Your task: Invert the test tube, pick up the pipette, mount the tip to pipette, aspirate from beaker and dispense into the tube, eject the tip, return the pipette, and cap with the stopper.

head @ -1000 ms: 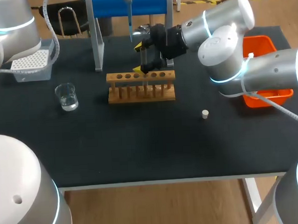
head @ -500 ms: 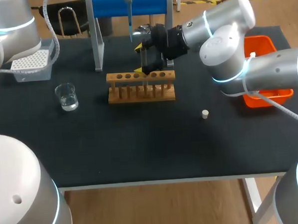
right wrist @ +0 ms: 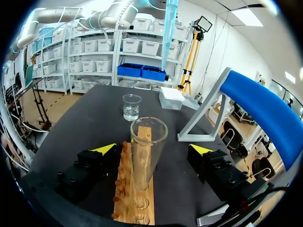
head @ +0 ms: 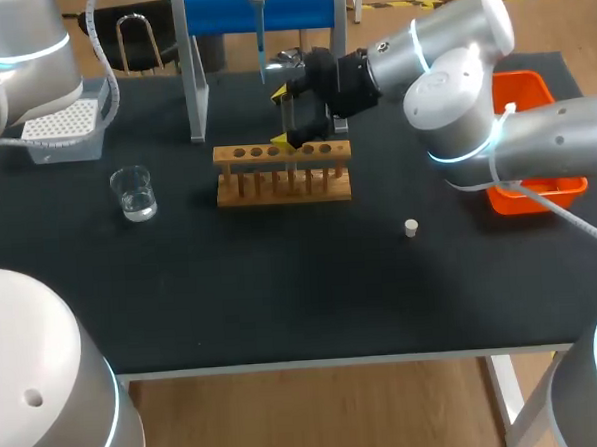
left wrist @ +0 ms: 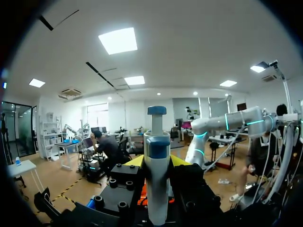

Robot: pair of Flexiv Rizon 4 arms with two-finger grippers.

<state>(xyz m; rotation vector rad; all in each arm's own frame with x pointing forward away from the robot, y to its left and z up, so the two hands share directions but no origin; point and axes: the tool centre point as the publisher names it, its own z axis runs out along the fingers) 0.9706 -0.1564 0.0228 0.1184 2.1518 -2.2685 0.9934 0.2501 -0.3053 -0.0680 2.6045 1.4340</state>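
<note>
Wooden rack (head: pixel 281 171) stands at the middle of the table (head: pixel 282 284) in your head view. Your right gripper (head: pixel 285 114) sits at the rack's far side, with the test tube (head: pixel 291 122) upright between its yellow tips. Noted well apart from the rack: the beaker (head: pixel 134 194) to its left, the stopper (head: pixel 411 228) lying alone toward the front right, a tip box (head: pixel 61 124) at the far left, and an orange bin (head: pixel 532 96) at the right edge. The pipette (head: pixel 257 25) is held in your left gripper above the blue stand (head: pixel 267 10).

Left wrist view: your left gripper (left wrist: pixel 157 161) is closed on the pipette, which stands upright with one yellow tip against each side.

Right wrist view: your right gripper is open. The test tube stands mouth up in a rack hole between the fingers, with a clear gap on both sides. The beaker holds clear liquid and stands beyond the rack's far end.
</note>
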